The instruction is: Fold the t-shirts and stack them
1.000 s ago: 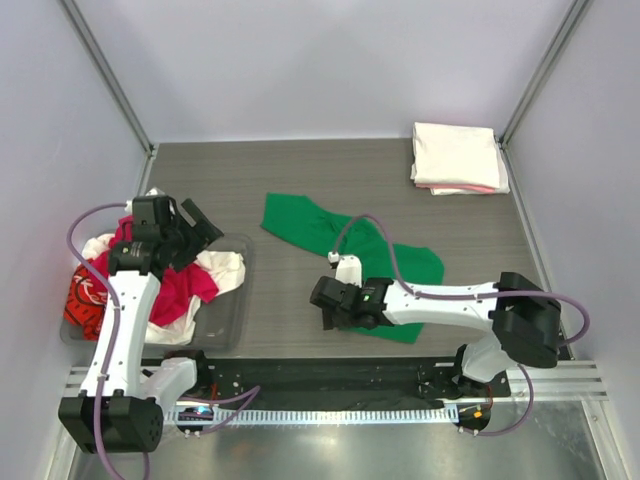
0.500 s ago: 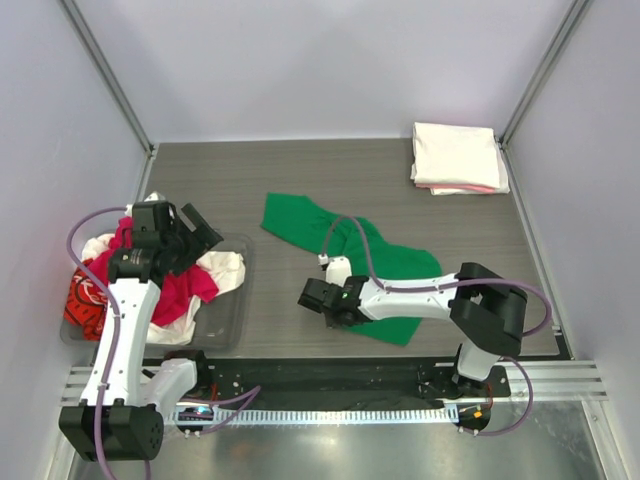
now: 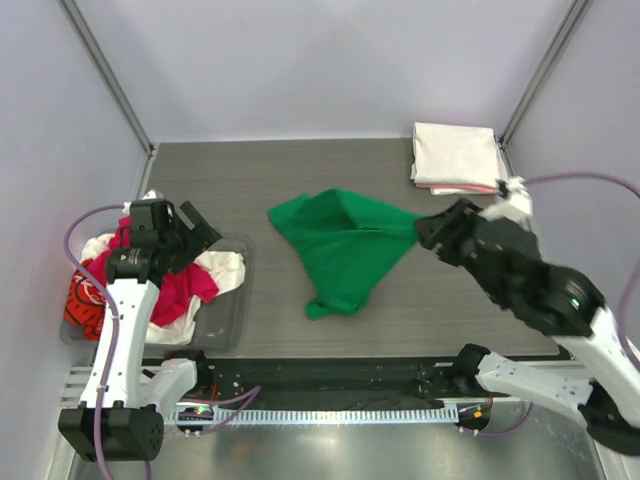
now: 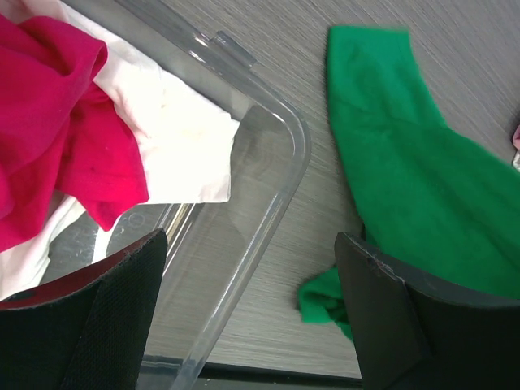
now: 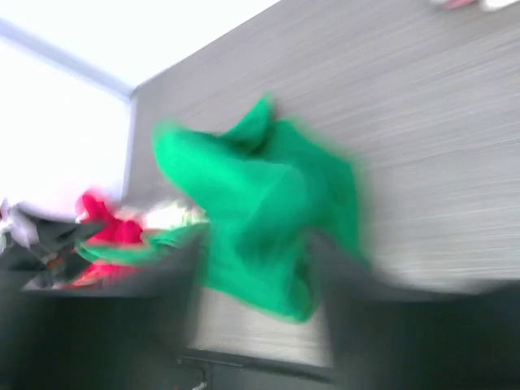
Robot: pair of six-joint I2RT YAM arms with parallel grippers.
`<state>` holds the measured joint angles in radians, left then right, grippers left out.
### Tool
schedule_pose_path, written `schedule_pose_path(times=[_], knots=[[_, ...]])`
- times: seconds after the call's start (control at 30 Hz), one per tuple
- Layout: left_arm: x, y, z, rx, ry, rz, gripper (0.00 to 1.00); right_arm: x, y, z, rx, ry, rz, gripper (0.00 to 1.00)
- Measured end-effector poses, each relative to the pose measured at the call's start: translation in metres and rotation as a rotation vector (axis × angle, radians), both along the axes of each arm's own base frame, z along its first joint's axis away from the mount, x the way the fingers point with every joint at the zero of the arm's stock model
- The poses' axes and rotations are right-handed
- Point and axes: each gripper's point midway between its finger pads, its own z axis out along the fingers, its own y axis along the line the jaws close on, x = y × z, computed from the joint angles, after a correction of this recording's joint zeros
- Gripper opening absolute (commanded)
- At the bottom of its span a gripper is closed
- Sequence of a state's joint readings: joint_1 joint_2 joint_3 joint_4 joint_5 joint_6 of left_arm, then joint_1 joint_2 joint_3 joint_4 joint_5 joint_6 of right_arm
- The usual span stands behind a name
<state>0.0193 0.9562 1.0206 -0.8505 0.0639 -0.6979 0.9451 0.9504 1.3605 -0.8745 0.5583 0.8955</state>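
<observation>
Green t-shirt (image 3: pixel 345 245) is hanging unfolded over the bench (image 3: pixel 250 180), its edge just released by the right hand (image 3: pixel 428 230). Left hand (image 3: pixel 203 232) is hovering spread above the bin (image 3: pixel 232 300) of unfolded tees (image 3: pixel 180 285); only the far-right folded stack (image 3: pixel 455 155) is sitting finished.

No legible text; print on the red t-shirt (image 3: pixel 84 297) is unreadable.

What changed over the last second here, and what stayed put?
The right gripper swung from the green t-shirt's near edge up and rightward, apparently gripping the shirt and pulling it into a bunched, stretched shape. The left gripper stays open over the clear bin; the folded stack at far right is unmoved.
</observation>
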Motion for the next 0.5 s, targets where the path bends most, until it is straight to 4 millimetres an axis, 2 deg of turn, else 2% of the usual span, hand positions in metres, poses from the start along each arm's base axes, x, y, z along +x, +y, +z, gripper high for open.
schedule_pose_path(times=[0.03,0.07,0.1,0.17,0.27,0.3,0.4,0.5], knots=[[0.000,0.000,0.000,-0.001,-0.002,-0.001,0.84,-0.003,-0.036,0.001,0.015,-0.026,-0.083,0.92],[0.000,0.000,0.000,-0.001,-0.001,-0.001,0.84,-0.009,-0.058,-0.004,0.014,-0.031,-0.126,0.98],[0.000,0.000,0.000,-0.002,-0.002,-0.001,0.84,-0.017,-0.075,-0.016,-0.005,-0.019,-0.154,1.00],[0.000,-0.001,0.001,-0.005,-0.002,-0.004,0.84,-0.025,-0.092,-0.049,-0.072,0.038,-0.193,1.00],[0.000,-0.003,0.001,-0.009,-0.001,-0.008,0.84,-0.031,-0.100,-0.104,-0.206,0.161,-0.213,1.00],[0.000,-0.003,0.001,-0.009,-0.001,-0.008,0.84,-0.033,-0.102,-0.114,-0.235,0.186,-0.215,1.00],[0.000,-0.007,0.000,-0.010,-0.001,-0.019,0.83,-0.030,-0.098,-0.125,-0.290,0.224,-0.202,0.98],[-0.001,-0.019,-0.001,-0.018,0.001,-0.054,0.83,-0.024,-0.083,-0.130,-0.308,0.242,-0.152,0.97]])
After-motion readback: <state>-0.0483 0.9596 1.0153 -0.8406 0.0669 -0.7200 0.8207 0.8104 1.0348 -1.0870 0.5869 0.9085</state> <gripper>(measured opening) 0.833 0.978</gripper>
